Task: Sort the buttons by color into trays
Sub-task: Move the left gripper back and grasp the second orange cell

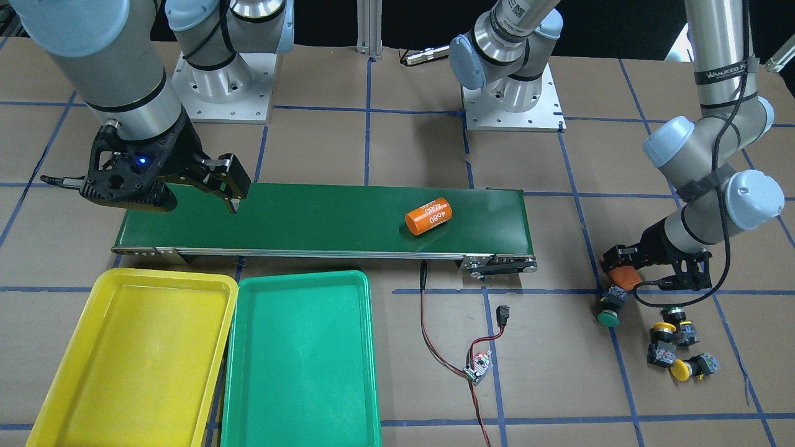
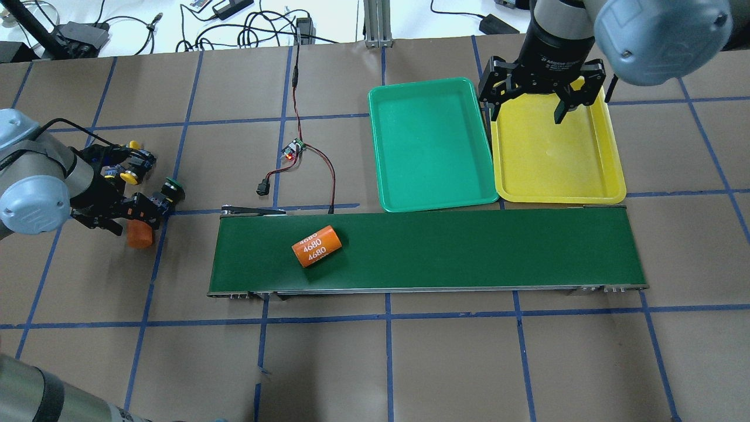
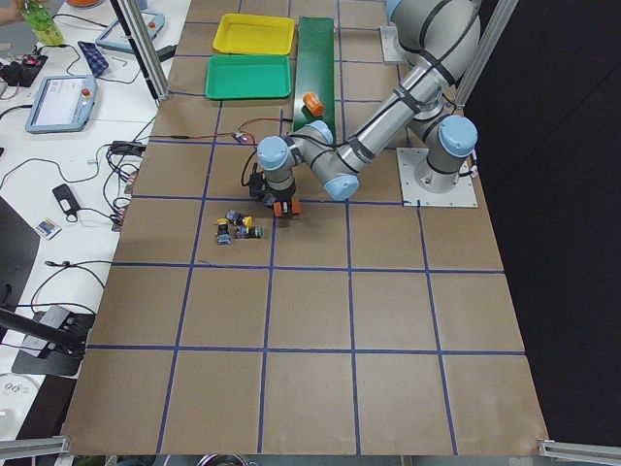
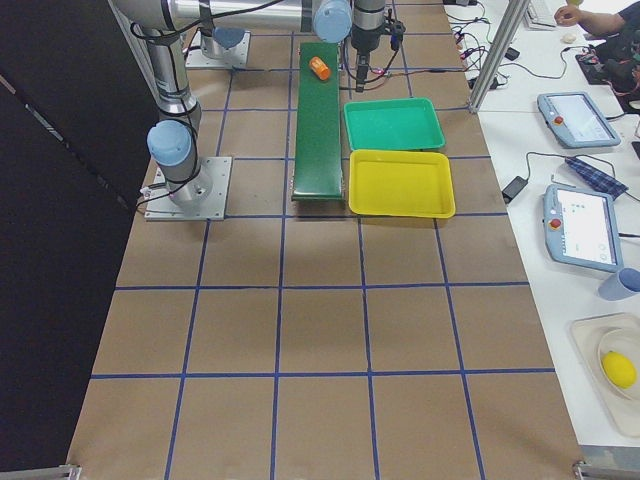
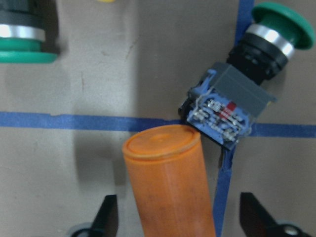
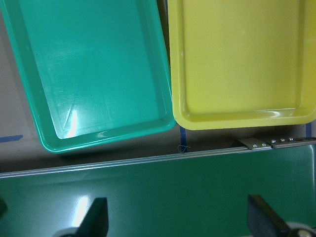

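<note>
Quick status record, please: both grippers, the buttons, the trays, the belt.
left gripper: open, straddling an orange cylinder on the table, beside a green button
right gripper: open, empty, above the conveyor belt
buttons: four, all on the table, none in trays
yellow tray: empty
green tray: empty
belt load: second orange cylinder

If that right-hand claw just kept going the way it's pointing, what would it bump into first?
Most likely the dark-green conveyor belt. The right gripper points down with its open fingers over the belt's end, just short of the yellow tray. How far above the belt it hangs is unclear.
</note>
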`<state>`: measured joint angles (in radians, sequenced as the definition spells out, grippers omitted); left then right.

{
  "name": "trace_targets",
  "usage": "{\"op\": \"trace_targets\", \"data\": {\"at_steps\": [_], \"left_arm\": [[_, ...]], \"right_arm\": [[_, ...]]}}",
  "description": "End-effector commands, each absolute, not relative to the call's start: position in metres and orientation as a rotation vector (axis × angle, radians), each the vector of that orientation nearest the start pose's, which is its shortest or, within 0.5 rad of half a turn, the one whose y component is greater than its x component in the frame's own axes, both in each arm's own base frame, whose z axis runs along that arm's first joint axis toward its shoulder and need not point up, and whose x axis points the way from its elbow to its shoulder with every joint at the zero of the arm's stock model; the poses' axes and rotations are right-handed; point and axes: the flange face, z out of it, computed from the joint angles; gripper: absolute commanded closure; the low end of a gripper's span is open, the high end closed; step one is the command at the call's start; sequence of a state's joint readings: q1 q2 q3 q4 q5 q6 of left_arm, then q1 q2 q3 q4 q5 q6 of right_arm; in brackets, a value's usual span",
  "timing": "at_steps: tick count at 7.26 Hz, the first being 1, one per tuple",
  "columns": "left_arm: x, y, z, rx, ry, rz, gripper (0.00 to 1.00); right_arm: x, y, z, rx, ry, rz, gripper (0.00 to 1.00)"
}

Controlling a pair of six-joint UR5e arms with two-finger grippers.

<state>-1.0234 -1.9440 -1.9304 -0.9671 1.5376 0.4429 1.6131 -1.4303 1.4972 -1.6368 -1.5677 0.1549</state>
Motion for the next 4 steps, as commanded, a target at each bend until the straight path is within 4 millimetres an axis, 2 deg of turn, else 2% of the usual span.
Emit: {"op": "trace_targets", "data": {"at_steps": [1,2,3,4], "left_arm": [[0.155,-0.525,0.202,-0.236,3.201,0.122,1.00],[0.150,-0.520,0.220,-0.311,3.179,0.130,1.00],[0.136,-0.508,0.249,-0.459,3.162,0.186,1.00],[0.101,-0.501,0.282,-0.607,3.128,0.213,1.00]], "right_arm": [[0.157,-0.544,0.457,0.176,3.134,0.003,0.00],[0.157,-0.544,0.457,0.176,3.134,0.003,0.00],[0.157,-0.544,0.458,0.176,3.132,0.001,0.00],[0.157,-0.544,0.458,0.176,3.132,0.001,0.00]]}}
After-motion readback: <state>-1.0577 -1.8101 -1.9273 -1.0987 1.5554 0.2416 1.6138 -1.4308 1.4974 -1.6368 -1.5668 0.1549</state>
